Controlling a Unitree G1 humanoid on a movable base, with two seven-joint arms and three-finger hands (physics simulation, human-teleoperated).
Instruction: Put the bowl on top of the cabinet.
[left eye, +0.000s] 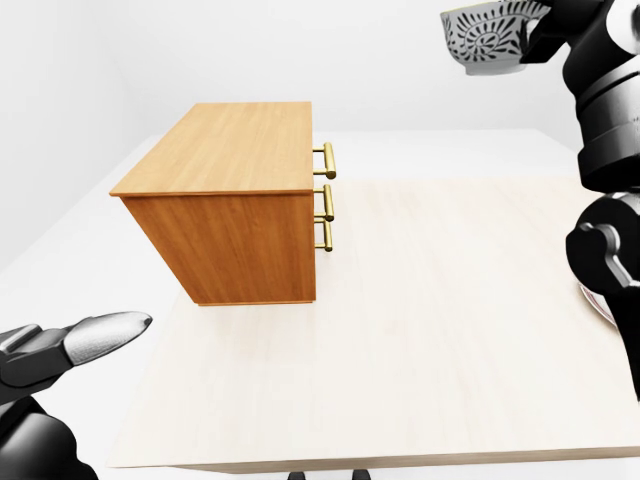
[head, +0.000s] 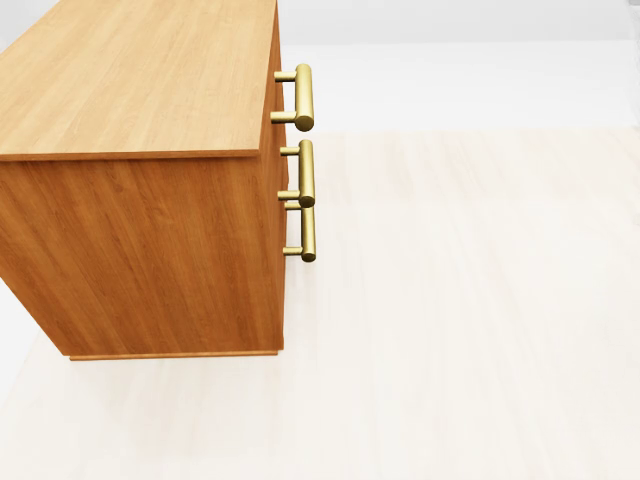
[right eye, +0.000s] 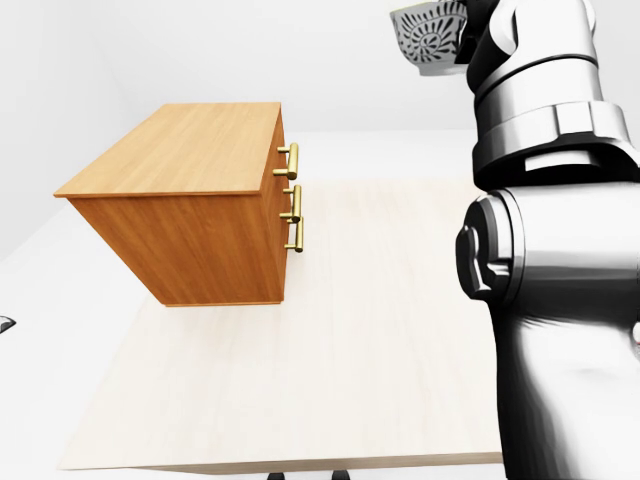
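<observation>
A wooden cabinet (left eye: 235, 200) with three brass handles (head: 305, 160) stands on the left part of the pale table (left eye: 430, 330); its flat top is bare. The bowl (left eye: 485, 40), white with a black leaf pattern, hangs high at the top right of the left-eye view, well to the right of the cabinet and above its top. My right hand (left eye: 537, 33) is shut on the bowl's rim, with the right arm filling the right side of the right-eye view. My left hand (left eye: 95, 340) is low at the bottom left, with its fingers stretched out and holding nothing.
The rim of a white plate (left eye: 598, 303) shows at the right edge of the table, partly behind my right arm. White floor and wall surround the table. The table's near edge runs along the bottom of both eye views.
</observation>
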